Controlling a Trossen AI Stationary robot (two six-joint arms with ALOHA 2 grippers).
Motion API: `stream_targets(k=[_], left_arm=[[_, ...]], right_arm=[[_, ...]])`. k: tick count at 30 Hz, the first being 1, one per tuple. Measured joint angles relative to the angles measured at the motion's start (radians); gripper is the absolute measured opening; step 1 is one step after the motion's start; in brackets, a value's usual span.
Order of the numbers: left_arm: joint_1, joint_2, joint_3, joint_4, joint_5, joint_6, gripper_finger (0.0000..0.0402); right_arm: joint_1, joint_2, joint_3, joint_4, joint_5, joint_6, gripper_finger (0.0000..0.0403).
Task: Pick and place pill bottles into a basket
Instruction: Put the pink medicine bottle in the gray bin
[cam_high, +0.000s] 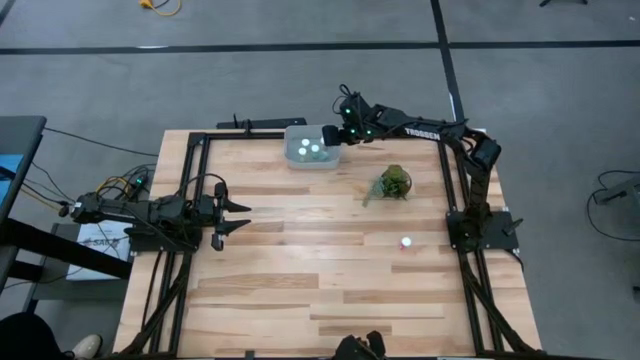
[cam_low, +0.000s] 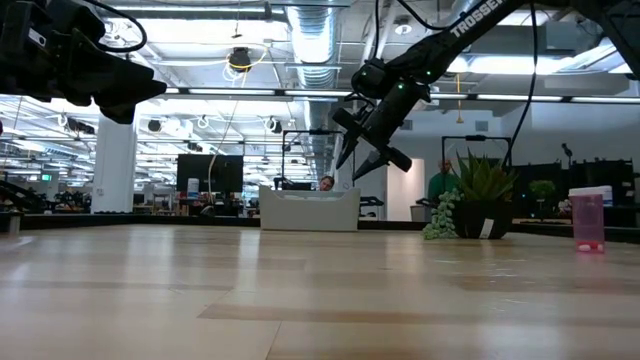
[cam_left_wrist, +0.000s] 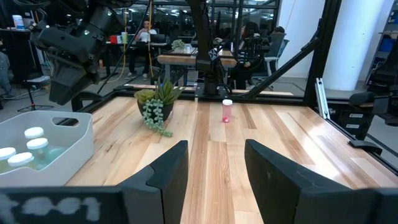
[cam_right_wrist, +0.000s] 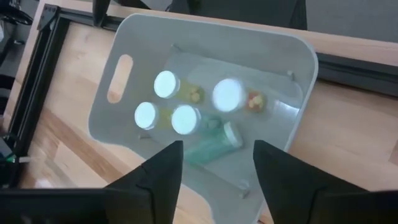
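The pale basket (cam_high: 312, 148) stands at the table's far middle and holds several white-capped pill bottles (cam_right_wrist: 185, 119); most stand upright and one greenish bottle (cam_right_wrist: 214, 140) lies on its side. One reddish bottle (cam_high: 406, 242) stands alone on the table toward the right; it also shows in the low view (cam_low: 588, 222) and the left wrist view (cam_left_wrist: 227, 111). My right gripper (cam_right_wrist: 216, 168) hangs open and empty above the basket's right part, and shows in the high view (cam_high: 335, 136) and the low view (cam_low: 362, 152). My left gripper (cam_high: 236, 217) is open and empty at the table's left side.
A small green potted plant (cam_high: 394, 183) stands between the basket and the reddish bottle. A black metal frame (cam_high: 200, 150) runs along the table's left, far and right edges. Bare wood fills the middle and near part of the table.
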Motion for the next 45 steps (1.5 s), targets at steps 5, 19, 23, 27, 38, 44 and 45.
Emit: stream_targets(k=[5,19,23,27,38,44,45], left_arm=[[0.000,0.000,0.000,0.000,0.000,0.000,0.0146],[0.000,0.000,0.000,0.000,0.000,0.000,0.0146],[0.000,0.000,0.000,0.000,0.000,0.000,0.0146],[0.000,0.000,0.000,0.000,0.000,0.000,0.0146],[0.000,0.000,0.000,0.000,0.000,0.000,0.0146],[0.000,0.000,0.000,0.000,0.000,0.000,0.0146],[0.000,0.000,0.000,0.000,0.000,0.000,0.0146]], right_arm=[[0.012,0.000,0.000,0.002,0.000,-0.005,0.0188],[0.146,-0.076,0.000,-0.010,-0.057,-0.121,0.0150],[0.232,-0.142,0.000,-0.087,-0.057,-0.163,0.0143],[0.341,-0.208,0.001,-0.230,-0.047,-0.190,0.0138],[0.623,-0.348,0.001,-0.621,0.009,-0.105,0.0125],[0.691,-0.363,0.000,-0.922,0.194,-0.040,0.0121],[0.697,-0.363,0.000,-0.960,0.215,-0.028,0.0121]])
